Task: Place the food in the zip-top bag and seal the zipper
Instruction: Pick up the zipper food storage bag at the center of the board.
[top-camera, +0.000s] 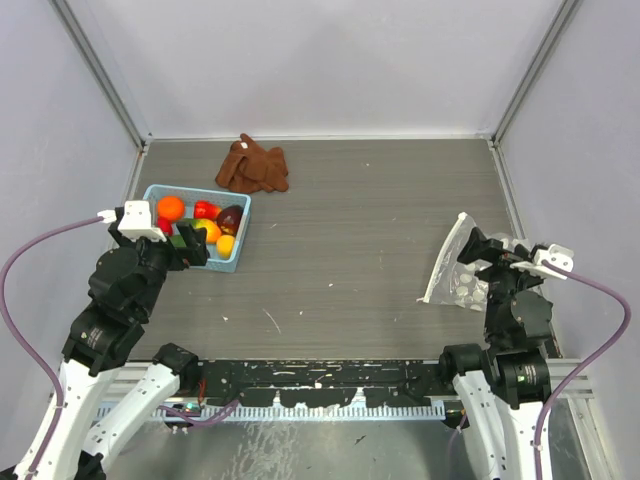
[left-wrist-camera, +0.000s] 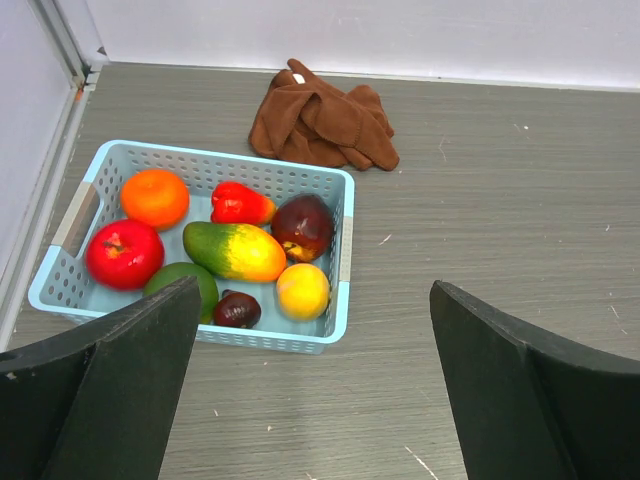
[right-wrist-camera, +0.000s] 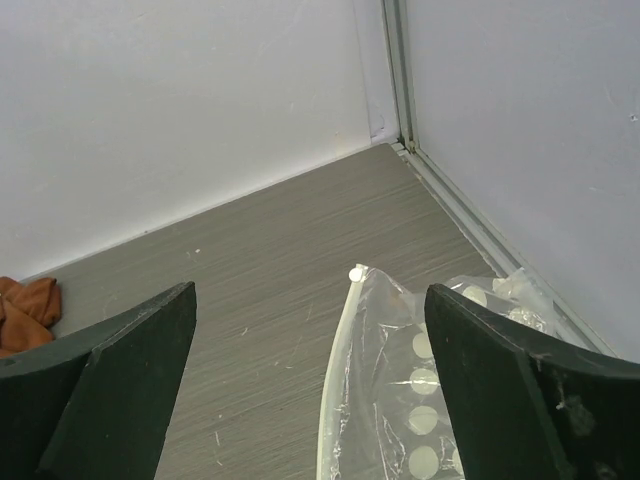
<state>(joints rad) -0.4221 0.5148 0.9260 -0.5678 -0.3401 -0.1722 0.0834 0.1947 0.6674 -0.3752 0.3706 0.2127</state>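
Though near the food (left-wrist-camera: 240, 250), left pincer (left-wrist-camera: 315, 284) agape.

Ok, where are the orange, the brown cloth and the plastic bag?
orange (left-wrist-camera: 155, 197), left wrist view, middle of its peel.
brown cloth (left-wrist-camera: 325, 125), left wrist view, its middle fold.
plastic bag (right-wrist-camera: 395, 390), right wrist view, its clear side.

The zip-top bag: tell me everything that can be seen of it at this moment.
The zip-top bag is a clear, thin, crinkled plastic pouch printed with white dots, with the pale, stiffer zipper running along one edge. No food shows inside it. It sits near the right edge of the table, with one corner raised rather than lying flat. The right gripper is open, and the bag lies between its fingers. Whether either finger touches the plastic cannot be told.
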